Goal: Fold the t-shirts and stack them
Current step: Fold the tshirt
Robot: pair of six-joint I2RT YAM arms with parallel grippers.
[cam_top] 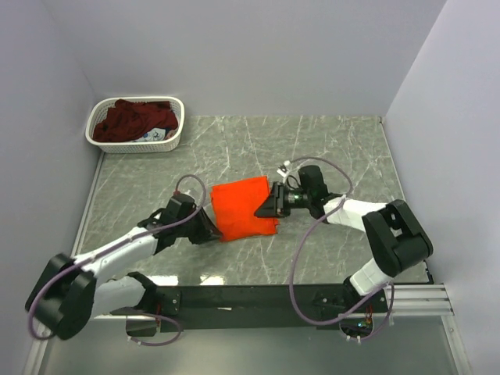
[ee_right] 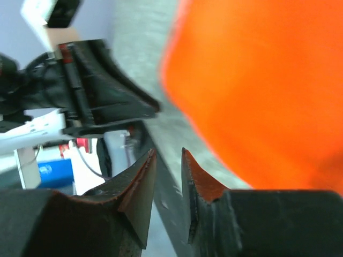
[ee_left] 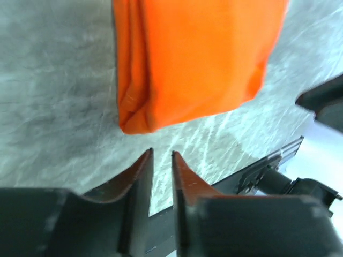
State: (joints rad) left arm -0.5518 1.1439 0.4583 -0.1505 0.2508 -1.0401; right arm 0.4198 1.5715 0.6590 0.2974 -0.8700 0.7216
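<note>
The orange t-shirt (cam_top: pixel 246 207) lies folded into a compact rectangle in the middle of the marble table; it also fills the top of the left wrist view (ee_left: pixel 193 59) and the right side of the right wrist view (ee_right: pixel 262 80). My left gripper (cam_top: pixel 209 226) sits just off the shirt's near left corner. In its own view the left gripper (ee_left: pixel 162 155) is open by a narrow gap with nothing in it. My right gripper (cam_top: pixel 270 207) is above the shirt's right edge. Seen from its wrist, the right gripper (ee_right: pixel 168 155) is open and empty, beside the cloth. The maroon t-shirt (cam_top: pixel 129 121) lies crumpled in the basket.
A white lattice basket (cam_top: pixel 156 145) stands at the table's far left corner against the wall. Grey walls close in the table (cam_top: pixel 328 148) on three sides. The black base rail (cam_top: pixel 258 301) runs along the near edge.
</note>
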